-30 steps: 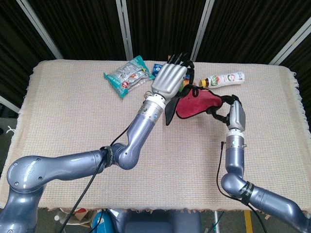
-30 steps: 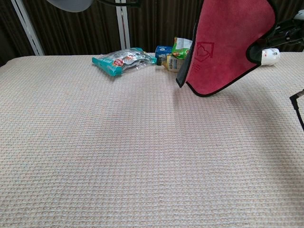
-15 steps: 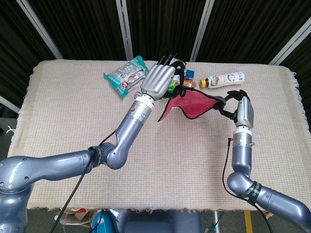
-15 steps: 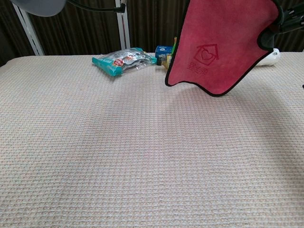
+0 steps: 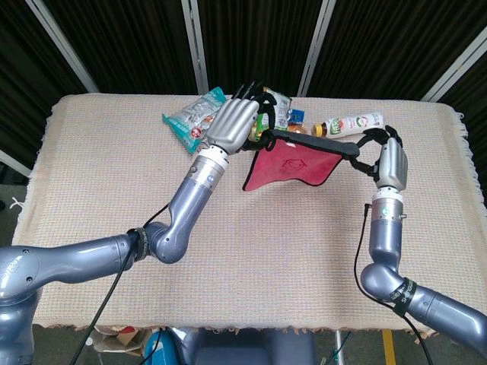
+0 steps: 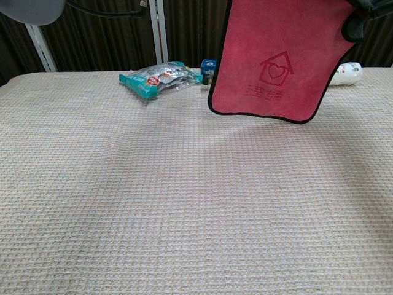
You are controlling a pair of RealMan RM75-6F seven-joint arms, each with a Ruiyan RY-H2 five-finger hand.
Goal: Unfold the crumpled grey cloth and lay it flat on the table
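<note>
Two hands up over the far half of the table (image 5: 91, 167) in the head view, cloth (image 5: 293, 163) stretched between them. Left hand (image 5: 230, 125) pinching the cloth's left top corner, other fingers fanned out toward the snacks behind. Right hand (image 5: 388, 161) gripping the right top corner, dark fingertips curled over the hem. Cloth red rather than grey on the side shown, black-edged, hanging clear of the table with its top edge pulled taut and its lower edge sagging free — shadow below it on the weave. Behind: a teal snack bag (image 5: 196, 119) at the far left, a green packet (image 5: 274, 106) partly hidden by the left hand, a bottle (image 5: 351, 123) lying on its side between the hands.

Same cloth (image 6: 279, 58) in the chest view, opened out nearly flat and hanging upright, a house-and-heart mark printed on it, bottom hem above the table (image 6: 153, 203) and not touching. Only a dark bit of the right hand (image 6: 362, 13) at the cloth's upper right corner; left hand itself out of frame here. Snack bag (image 6: 156, 78) left of the cloth, a blue box (image 6: 207, 66) peeking out beside its left edge, bottle (image 6: 347, 72) end showing past the right edge.
</note>
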